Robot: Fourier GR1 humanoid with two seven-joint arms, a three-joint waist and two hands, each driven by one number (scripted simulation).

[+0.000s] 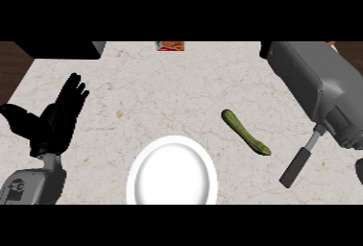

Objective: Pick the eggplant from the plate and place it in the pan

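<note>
The pale marbled desk (163,81) filled nearly the whole head view. Over its two o'clock corner reached the right forearm (312,81), a big grey shape running down toward four o'clock. Whether its hand (359,170) was open or shut could not be told, since only a dark sliver showed at the top edge.

The white plate (172,173) sat at six o'clock, with nothing on it. The left hand (60,120) rested at nine o'clock, its fingers (74,91) straight and spread, pointing up toward twelve and holding nothing.

A grey handle (297,166) with a dark grip lay at four o'clock, just under the right forearm; it looked like the pan's handle, though the pan's bowl was hidden or out of view.

A long green zucchini, not the task's vegetable, lay bare on the desk at three o'clock, between the plate and the handle and touching neither. A small orange packet (171,45) sat at twelve o'clock by the far edge.

Judging by this, the pick-up was the step in hand: the task's vegetable was out of view, where the right hand was reaching. The next move would call for the right hand to bring the task's vegetable to the pan, leaving the zucchini where it lay.
</note>
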